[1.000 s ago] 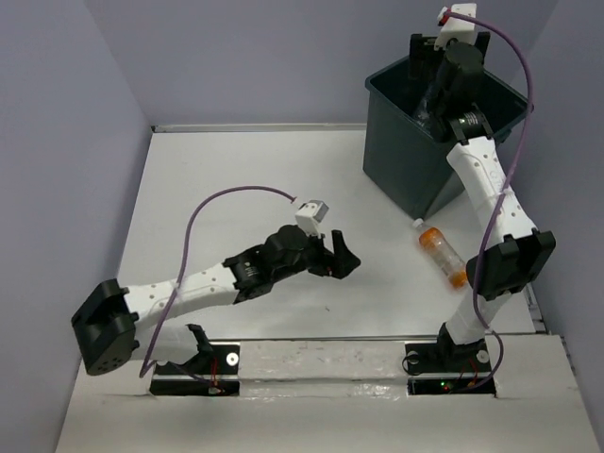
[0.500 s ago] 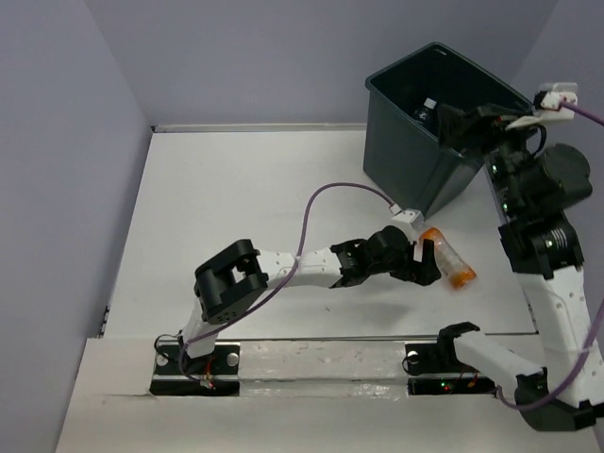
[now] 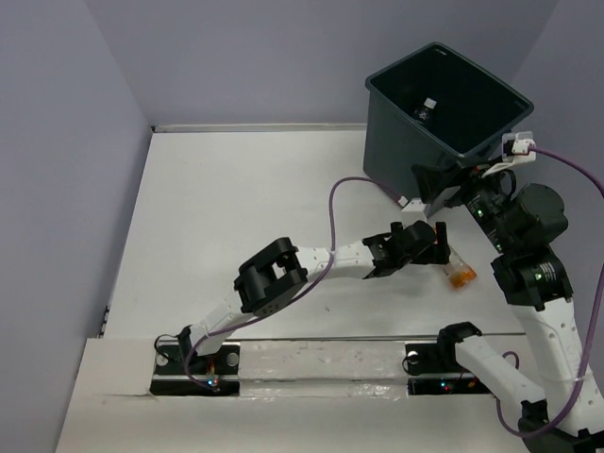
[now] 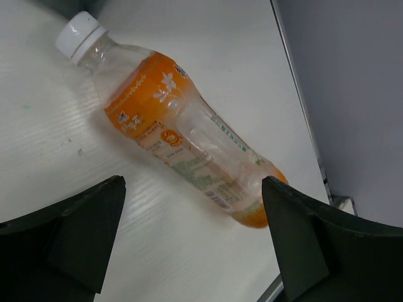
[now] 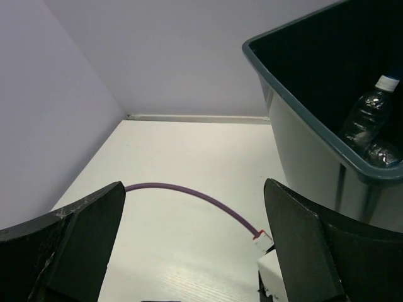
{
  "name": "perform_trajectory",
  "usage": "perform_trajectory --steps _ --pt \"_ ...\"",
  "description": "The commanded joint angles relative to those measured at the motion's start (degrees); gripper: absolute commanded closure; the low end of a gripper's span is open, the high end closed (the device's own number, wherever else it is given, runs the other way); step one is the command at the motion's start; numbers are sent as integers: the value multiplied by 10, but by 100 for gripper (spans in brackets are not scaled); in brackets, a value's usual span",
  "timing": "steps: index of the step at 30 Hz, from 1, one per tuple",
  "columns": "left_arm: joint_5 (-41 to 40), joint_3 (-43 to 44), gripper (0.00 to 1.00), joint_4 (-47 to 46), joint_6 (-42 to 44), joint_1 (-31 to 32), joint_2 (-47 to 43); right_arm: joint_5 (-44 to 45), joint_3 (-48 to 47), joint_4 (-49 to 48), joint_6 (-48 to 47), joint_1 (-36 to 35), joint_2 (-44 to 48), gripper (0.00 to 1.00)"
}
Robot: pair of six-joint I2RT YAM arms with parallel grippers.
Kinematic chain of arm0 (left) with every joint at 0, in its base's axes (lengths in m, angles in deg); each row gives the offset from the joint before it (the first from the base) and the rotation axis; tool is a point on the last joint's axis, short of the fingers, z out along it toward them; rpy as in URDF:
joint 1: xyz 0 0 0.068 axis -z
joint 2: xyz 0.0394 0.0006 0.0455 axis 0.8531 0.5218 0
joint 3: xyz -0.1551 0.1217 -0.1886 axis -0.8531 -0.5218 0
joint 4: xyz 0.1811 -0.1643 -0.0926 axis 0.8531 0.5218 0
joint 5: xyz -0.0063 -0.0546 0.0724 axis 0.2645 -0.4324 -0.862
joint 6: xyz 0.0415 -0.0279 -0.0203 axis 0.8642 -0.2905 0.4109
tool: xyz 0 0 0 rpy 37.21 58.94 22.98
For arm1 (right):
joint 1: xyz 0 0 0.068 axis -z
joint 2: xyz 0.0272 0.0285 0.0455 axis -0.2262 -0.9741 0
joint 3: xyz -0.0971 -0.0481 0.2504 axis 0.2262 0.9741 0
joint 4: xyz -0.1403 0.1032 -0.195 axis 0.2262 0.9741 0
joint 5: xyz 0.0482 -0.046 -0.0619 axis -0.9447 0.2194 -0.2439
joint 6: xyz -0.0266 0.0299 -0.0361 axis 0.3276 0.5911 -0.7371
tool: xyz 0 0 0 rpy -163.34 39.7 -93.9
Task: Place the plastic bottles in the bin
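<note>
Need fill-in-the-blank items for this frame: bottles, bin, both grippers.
1. The orange-labelled bottle lying on the table has a ____ cap.
2. The left gripper over it is ____.
3. The right gripper holds ____.
4. The bin contains a clear ____.
Missing words: white; open; nothing; bottle.

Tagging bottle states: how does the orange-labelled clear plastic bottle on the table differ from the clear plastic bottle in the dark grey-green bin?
The orange-labelled clear plastic bottle lies flat on the white table; the clear plastic bottle leans cap-up inside the dark grey-green bin. The first carries an orange label; the second shows none. Both have white caps.
</note>
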Motion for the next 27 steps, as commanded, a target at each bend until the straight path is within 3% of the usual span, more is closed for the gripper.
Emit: perform_trajectory --steps 1,4,19,27 --pt "-65 79 1 33 -26 2 33 -39 8 -14 19 -2 43 4" --pt "-72 136 1 72 -44 2 67 -64 16 -16 29 -2 62 4" --pt "-113 251 1 101 -81 -4 169 -175 60 -40 51 -2 106 4" --pt "-115 261 1 97 -93 -13 197 -190 77 -57 57 -2 101 5"
